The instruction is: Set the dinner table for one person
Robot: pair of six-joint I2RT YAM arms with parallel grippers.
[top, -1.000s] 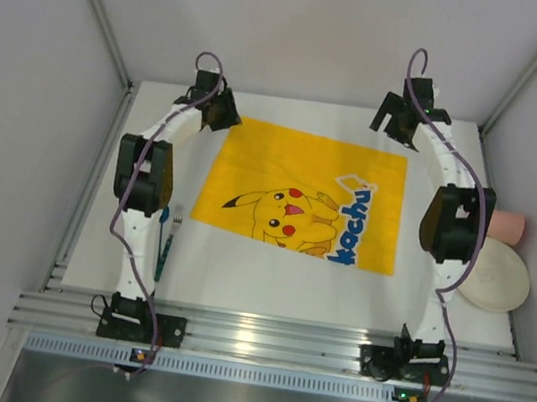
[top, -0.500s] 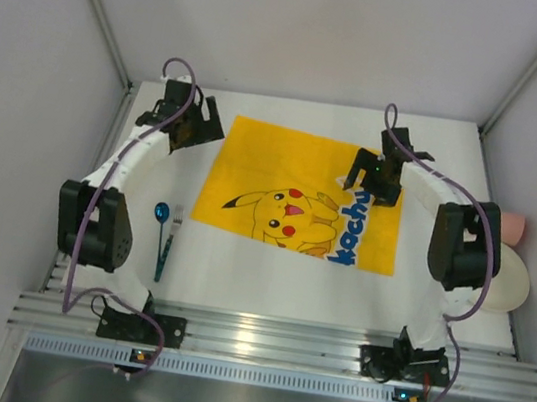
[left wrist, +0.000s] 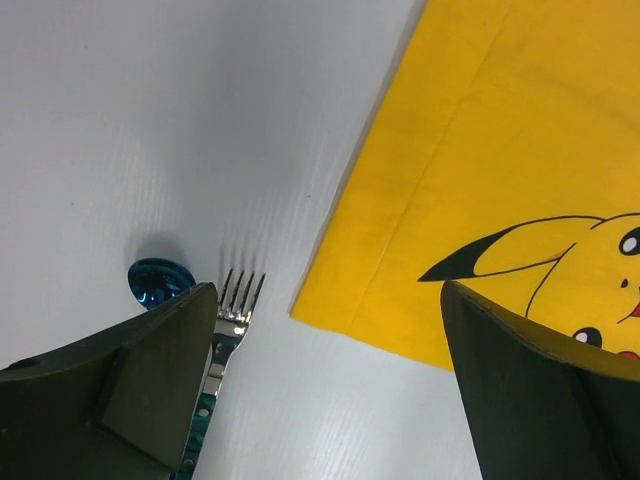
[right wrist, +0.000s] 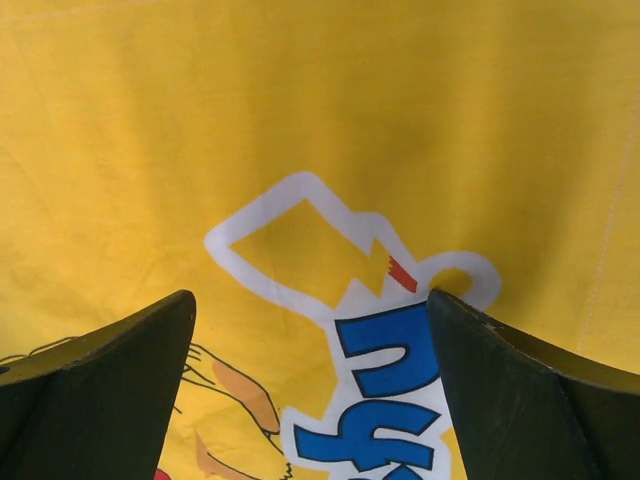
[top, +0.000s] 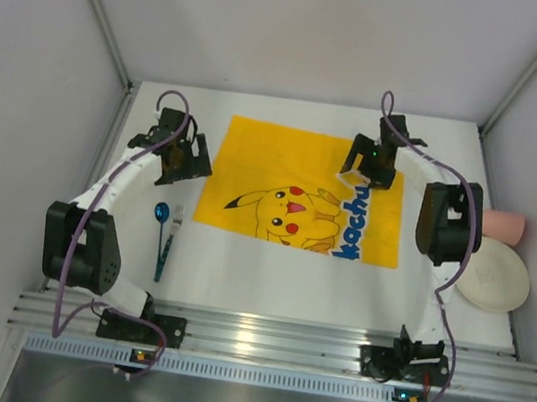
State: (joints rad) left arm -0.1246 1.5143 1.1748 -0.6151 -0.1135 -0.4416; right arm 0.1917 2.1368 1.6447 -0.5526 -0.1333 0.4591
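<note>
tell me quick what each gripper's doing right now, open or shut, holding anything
Left gripper: open, holding nothing, near the fork.
Right gripper: open, holding nothing, over the yellow cloth.

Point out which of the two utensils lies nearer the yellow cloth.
The fork, with bare silver tines; the spoon, with its shiny blue bowl, lies on the fork's far side from the cloth.

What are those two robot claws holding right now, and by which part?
Nothing. The left gripper is open near the fork; the right gripper is open over the yellow cloth.
</note>
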